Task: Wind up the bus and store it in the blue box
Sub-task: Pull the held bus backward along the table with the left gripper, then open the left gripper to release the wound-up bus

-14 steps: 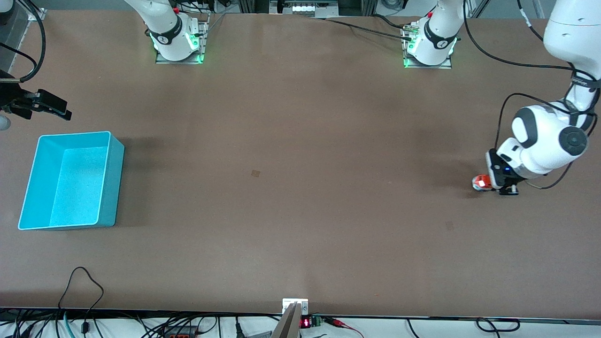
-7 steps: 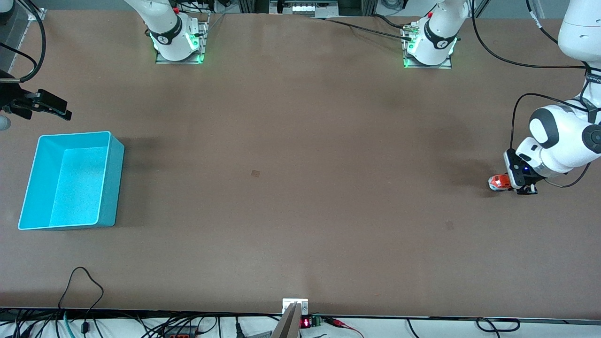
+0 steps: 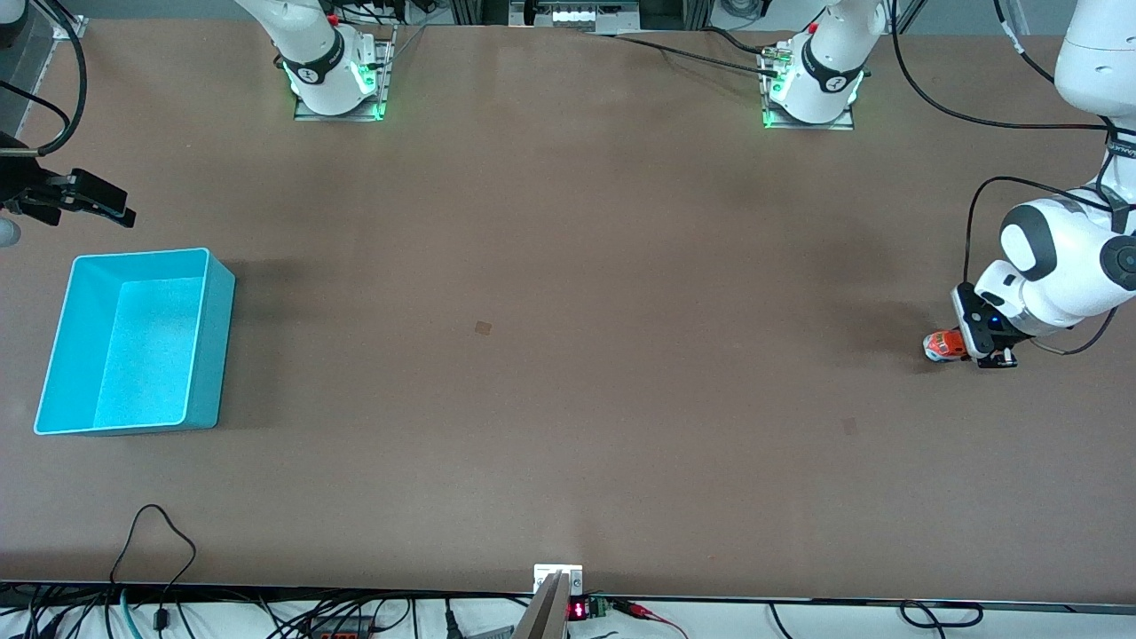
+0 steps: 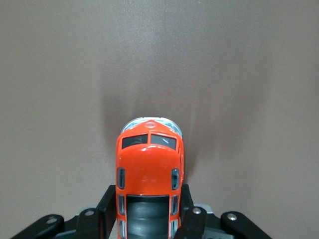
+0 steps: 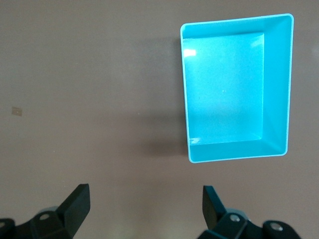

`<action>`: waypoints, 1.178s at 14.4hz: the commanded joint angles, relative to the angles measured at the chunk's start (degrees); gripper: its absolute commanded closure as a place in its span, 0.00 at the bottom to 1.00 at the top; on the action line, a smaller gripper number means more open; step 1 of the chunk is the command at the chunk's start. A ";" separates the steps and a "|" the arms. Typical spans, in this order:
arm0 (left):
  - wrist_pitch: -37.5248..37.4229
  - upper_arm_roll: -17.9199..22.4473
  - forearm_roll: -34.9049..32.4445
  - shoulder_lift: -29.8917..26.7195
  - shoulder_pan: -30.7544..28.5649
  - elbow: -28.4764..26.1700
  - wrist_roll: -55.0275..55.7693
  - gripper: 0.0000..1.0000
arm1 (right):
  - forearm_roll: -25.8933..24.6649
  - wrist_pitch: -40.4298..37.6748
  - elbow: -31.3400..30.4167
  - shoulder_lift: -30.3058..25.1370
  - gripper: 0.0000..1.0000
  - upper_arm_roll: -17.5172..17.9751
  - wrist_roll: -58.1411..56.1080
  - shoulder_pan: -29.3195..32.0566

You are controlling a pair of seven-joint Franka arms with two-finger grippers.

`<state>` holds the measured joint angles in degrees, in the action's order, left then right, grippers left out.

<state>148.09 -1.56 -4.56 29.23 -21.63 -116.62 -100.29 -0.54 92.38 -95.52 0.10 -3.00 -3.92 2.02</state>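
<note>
The orange-red bus is down at the table surface near the left arm's end of the table. My left gripper is shut on its rear half. In the left wrist view the bus points away from the wrist, its dark ribbed roof panel sits between the black fingers, and my left gripper clamps its sides. The blue box stands empty at the right arm's end of the table. My right gripper waits open, up in the air beside the box. The right wrist view shows the box below the right gripper.
A small dark mark lies on the brown table midway between box and bus. Cables and a small white fixture line the table edge nearest the front camera. Both arm bases stand along the edge farthest from the camera.
A second ago the left gripper slid the bus a short way toward the left arm's end of the table, then stopped. The right arm has not moved.
</note>
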 commanded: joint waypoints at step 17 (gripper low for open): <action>-11.93 -5.29 -0.19 -5.75 0.27 1.48 3.95 0.00 | -0.34 -0.53 -0.45 -0.72 0.00 0.19 -0.21 -0.08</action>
<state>140.16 -5.70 -4.56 26.50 -21.43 -114.80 -98.45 -0.54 92.38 -95.53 0.11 -3.00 -3.92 2.02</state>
